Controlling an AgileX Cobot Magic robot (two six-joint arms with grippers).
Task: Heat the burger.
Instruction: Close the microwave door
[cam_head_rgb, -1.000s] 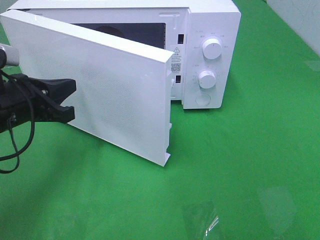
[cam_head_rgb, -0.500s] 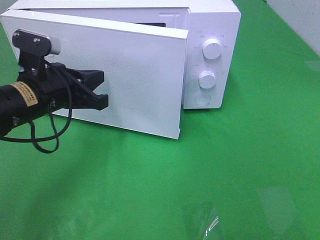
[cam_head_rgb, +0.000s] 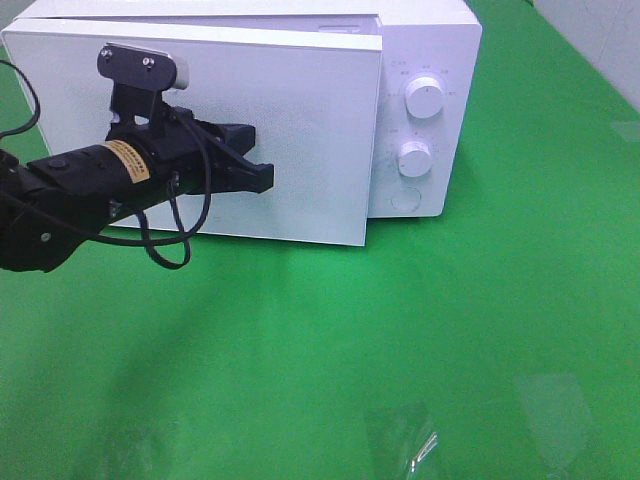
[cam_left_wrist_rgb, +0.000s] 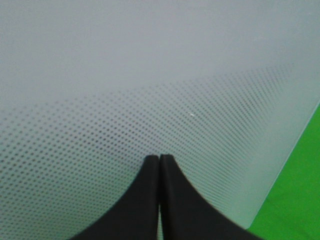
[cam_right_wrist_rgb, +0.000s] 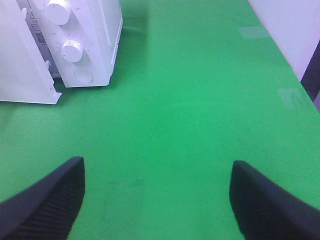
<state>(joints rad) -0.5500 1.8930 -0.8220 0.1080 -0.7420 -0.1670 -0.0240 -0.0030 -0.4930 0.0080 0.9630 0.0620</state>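
The burger is out of view. A white microwave (cam_head_rgb: 430, 40) stands at the back of the green table, and its big white door (cam_head_rgb: 310, 130) is swung almost flat against the front, its right edge still a little proud of the body. My left gripper (cam_head_rgb: 266, 178) is shut, with its tips against the dotted door face (cam_left_wrist_rgb: 150, 75); in the left wrist view the two black fingers (cam_left_wrist_rgb: 172, 200) meet with nothing between them. My right gripper (cam_right_wrist_rgb: 157, 170) hangs open over bare green cloth, some way from the microwave (cam_right_wrist_rgb: 95, 40).
Two white knobs (cam_head_rgb: 425, 98) (cam_head_rgb: 414, 157) and a round button (cam_head_rgb: 404, 200) sit on the control panel right of the door. A small clear shiny scrap (cam_head_rgb: 415, 445) lies near the table's front edge. A pale wall (cam_right_wrist_rgb: 285, 30) borders the table on the right.
My left arm has swept right and back with its shut gripper against the door, swinging the door from partly open to nearly closed. The right gripper has stayed open.
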